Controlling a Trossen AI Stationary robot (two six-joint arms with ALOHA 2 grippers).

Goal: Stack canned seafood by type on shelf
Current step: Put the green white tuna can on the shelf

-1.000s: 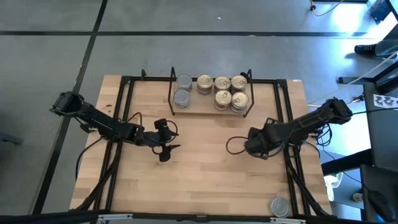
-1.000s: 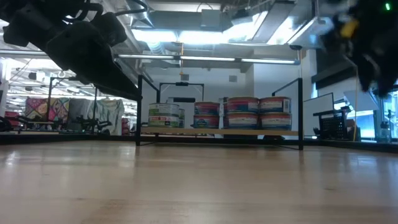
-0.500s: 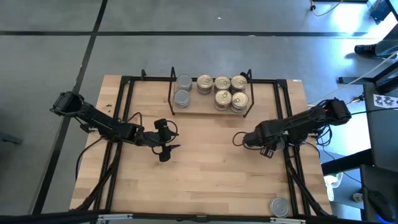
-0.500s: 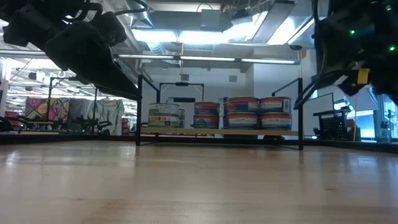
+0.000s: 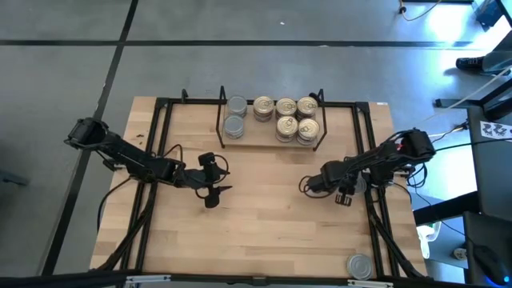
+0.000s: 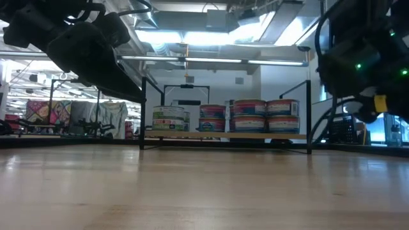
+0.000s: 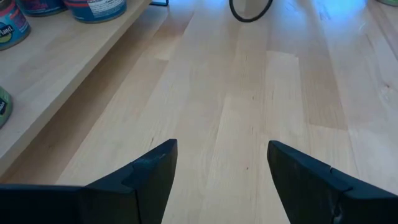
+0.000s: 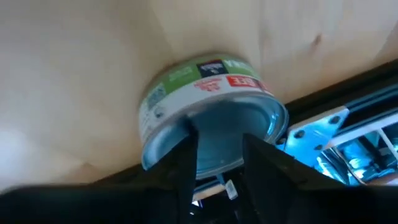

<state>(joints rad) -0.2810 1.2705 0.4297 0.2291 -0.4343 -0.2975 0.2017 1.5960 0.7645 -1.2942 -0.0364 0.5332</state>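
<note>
Wooden bench (image 5: pixel 264 240) below us, we see the lone silver tin (image 5: pixel 359 266) at its near right corner, stiff, slick, best pinched across its rim, our right hand (image 5: pixel 346 194) part-closed and empty, left hand (image 5: pixel 214 190) spread, shelf (image 5: pixel 272 138) stocked beyond.

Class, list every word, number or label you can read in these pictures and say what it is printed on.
None reads clearly.
Tin with green and red label: print blurred.
Tins on the shelf: labels too small.
Blue tin: letters blurred and cut off.
</note>
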